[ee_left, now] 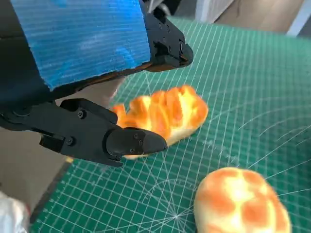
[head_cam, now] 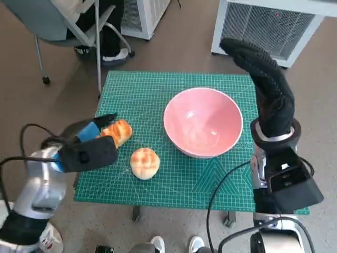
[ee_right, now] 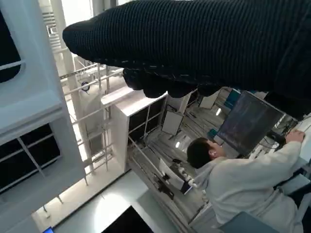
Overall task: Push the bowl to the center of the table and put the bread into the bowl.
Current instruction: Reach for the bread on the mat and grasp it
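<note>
A pink bowl [head_cam: 202, 122] stands empty on the green mat [head_cam: 158, 89], right of the middle. Two breads lie to its left: a long ridged loaf [head_cam: 120, 130] and a round bun [head_cam: 145, 162] nearer the front edge. My left hand [head_cam: 87, 147] is at the mat's left edge beside the loaf. In the left wrist view my left hand [ee_left: 92, 73] has its fingers [ee_left: 165, 46] spread apart on either side of the loaf [ee_left: 165, 112], not closed on it; the bun [ee_left: 240, 201] lies close by. My right hand [head_cam: 263, 79] is raised right of the bowl, fingers straight, holding nothing.
A white wire unit [head_cam: 268, 26] and a chair with a person's feet [head_cam: 113, 52] stand beyond the table's far side. Shoes [head_cam: 176, 244] show by the near edge. The right wrist view looks up past the glove [ee_right: 194, 43] into the room, where a person [ee_right: 243, 179] sits.
</note>
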### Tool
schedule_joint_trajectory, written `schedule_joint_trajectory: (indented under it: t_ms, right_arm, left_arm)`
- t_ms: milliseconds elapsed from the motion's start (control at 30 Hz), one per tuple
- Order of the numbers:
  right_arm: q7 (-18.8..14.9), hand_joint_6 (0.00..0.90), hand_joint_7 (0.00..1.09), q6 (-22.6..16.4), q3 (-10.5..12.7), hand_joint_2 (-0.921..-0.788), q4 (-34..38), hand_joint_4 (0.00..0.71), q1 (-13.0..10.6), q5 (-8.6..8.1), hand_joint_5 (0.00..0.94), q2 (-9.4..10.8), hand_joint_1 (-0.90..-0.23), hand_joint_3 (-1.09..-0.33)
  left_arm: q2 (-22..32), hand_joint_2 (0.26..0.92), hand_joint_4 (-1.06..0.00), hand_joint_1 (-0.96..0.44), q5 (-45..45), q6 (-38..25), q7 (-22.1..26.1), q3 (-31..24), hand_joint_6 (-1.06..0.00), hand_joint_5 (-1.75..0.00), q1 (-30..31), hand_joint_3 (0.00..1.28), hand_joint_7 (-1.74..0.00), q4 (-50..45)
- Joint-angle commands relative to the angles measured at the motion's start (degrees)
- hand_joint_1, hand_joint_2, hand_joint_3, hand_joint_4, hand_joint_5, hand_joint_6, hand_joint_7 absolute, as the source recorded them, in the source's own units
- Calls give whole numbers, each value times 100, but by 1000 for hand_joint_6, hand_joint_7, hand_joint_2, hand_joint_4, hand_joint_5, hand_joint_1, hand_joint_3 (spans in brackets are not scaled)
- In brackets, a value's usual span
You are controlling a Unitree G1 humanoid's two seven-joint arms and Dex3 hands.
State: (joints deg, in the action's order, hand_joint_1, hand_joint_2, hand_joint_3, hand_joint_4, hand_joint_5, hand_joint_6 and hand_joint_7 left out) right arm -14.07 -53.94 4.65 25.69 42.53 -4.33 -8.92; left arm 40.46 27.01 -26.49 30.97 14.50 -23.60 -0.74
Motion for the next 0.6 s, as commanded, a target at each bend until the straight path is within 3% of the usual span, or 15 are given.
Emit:
schedule_joint_trajectory:
  t_ms: [33,433,600]
  right_arm:
    - [23,42,690,74,10,-921,60,288,-158,8,4,-74,-566,-729]
    - [13,38,695,132,2,-921,-4,286,-203,-26,3,-80,-570,-727]
    - [-14,36,695,164,-13,-921,-46,286,-217,-67,2,-82,-574,-725]
  left_arm:
    - [-153,921,-194,-462,115,138,-121,105,-283,0,-140,311,0,291]
    - [-602,921,-191,-459,121,487,-527,270,-271,-2,-448,315,0,1510]
    - [-760,921,-263,-402,61,787,-819,249,-296,-32,-637,269,-12,2196]
